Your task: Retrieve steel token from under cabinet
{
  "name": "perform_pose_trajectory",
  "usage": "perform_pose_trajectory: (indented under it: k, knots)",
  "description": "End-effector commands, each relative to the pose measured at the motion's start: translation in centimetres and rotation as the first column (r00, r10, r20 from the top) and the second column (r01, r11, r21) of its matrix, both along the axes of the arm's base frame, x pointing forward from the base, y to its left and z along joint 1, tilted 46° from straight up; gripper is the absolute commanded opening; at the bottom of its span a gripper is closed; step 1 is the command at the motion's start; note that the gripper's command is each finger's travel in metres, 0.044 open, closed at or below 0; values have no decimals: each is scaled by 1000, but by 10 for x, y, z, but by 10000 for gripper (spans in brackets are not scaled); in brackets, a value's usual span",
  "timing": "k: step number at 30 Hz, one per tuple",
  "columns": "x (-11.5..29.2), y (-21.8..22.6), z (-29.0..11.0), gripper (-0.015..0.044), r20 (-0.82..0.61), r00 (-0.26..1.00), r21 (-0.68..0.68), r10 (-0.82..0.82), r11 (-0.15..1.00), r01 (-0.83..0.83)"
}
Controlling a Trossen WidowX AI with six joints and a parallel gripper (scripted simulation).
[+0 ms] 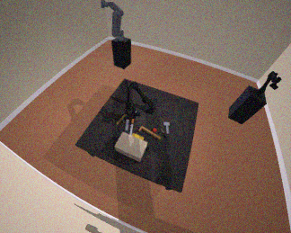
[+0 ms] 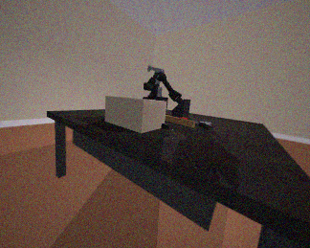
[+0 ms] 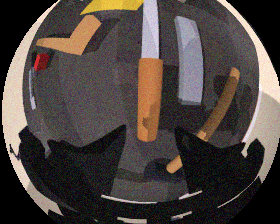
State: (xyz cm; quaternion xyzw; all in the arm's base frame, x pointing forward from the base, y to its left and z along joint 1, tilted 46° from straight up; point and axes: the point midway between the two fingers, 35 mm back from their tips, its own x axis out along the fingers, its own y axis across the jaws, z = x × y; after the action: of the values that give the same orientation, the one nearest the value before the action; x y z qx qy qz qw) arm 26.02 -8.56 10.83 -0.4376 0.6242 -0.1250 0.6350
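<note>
My gripper [image 1: 132,116] [image 3: 151,130] is open and hangs low over a tool with an orange handle and a flat silvery blade [image 1: 130,127] [image 3: 149,91]. The tool lies on the black table [image 1: 179,118] [image 2: 219,145], its blade pointing toward the beige cabinet [image 1: 130,147] [image 2: 132,112]. In the wrist view the handle lies between my two dark fingers, which do not touch it. The steel token is not visible in any view. In the exterior view the cabinet hides my fingers.
A yellow marked area lies by the cabinet. A tan L-shaped piece [image 1: 149,132] [image 3: 78,35], a small red object [image 1: 154,129] [image 3: 41,61] and a grey T-shaped piece [image 1: 166,127] lie to the right. A wooden stick [image 1: 121,119] [image 3: 221,106] and a pale grey strip [image 3: 188,56] lie beside the tool.
</note>
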Motion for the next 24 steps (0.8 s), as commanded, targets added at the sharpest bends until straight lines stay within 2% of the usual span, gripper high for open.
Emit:
perform_pose_trajectory:
  k: [1,24]
  knots:
    - [-1,-2,-3,270,-11,1000,2,7,1000,-7]
    - [6,-24,-27,270,-11,1000,3,6,1000,-6]
